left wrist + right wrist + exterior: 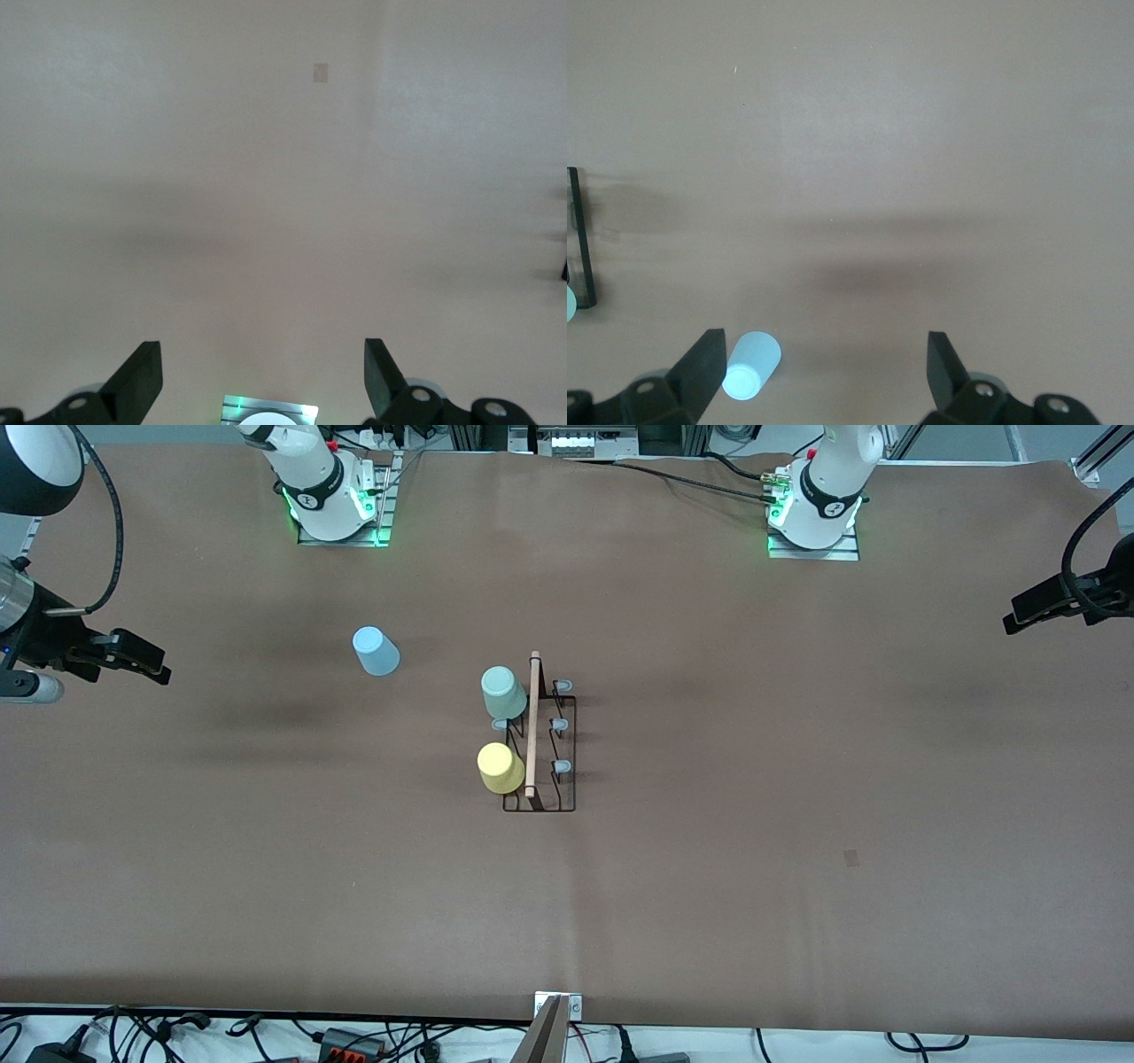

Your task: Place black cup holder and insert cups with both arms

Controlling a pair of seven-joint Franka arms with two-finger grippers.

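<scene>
The black cup holder (567, 755) stands at the table's middle, with its wooden rod handle (532, 722) on top. The mint green cup (503, 693) and the yellow cup (500, 768) sit upside down on pegs along the side toward the right arm's end. The light blue cup (376, 651) stands upside down on the table, farther from the front camera and toward the right arm's end. It also shows in the right wrist view (751, 365). My right gripper (164, 666) (824, 367) is open and empty, up high. My left gripper (1012, 615) (263, 376) is open and empty, up high.
Three pegs (559, 726) on the holder's side toward the left arm's end are bare, as is one peg (500, 724) between the two cups. A small dark mark (851, 857) lies on the brown table cover. Cables run along the table's front edge.
</scene>
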